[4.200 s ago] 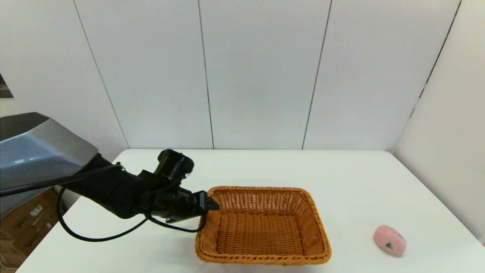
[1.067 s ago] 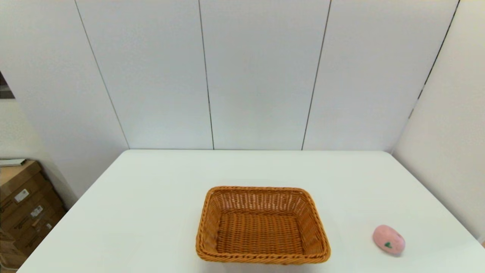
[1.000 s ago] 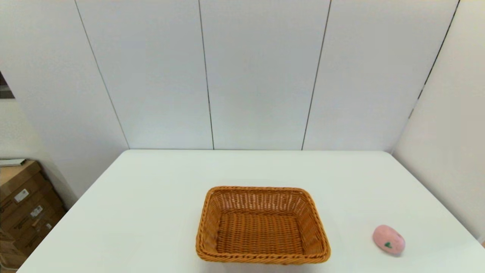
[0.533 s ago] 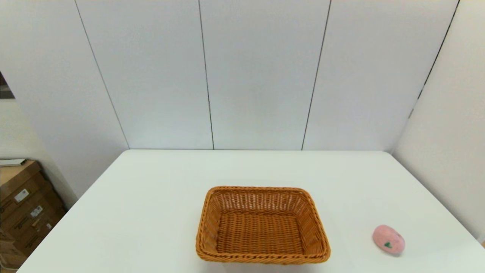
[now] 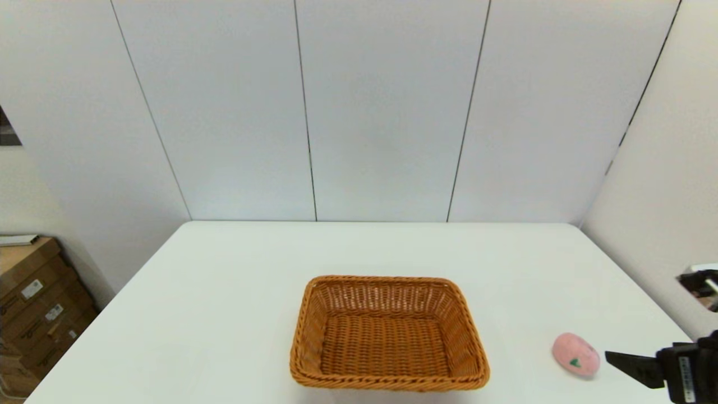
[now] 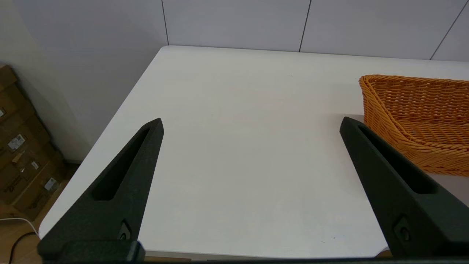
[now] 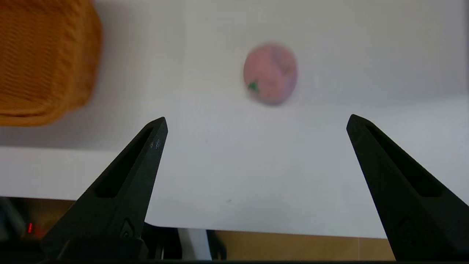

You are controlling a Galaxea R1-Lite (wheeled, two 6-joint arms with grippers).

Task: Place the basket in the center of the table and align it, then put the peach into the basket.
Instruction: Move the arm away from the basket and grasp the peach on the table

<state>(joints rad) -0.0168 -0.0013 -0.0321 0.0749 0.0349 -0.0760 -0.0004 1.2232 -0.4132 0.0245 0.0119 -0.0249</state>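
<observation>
Your right claw is wide open and holds nothing. It hangs by the near right edge of the bench, just beside the peach. The peach lies on the bench, well right of the basket. Your left claw is wide open too, left of the basket.

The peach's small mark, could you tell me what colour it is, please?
Dark green, on the pale-pink peach; it shows best in the head view.

Head camera overlooks the table frontally; both wrist cameras share its basket.
</observation>
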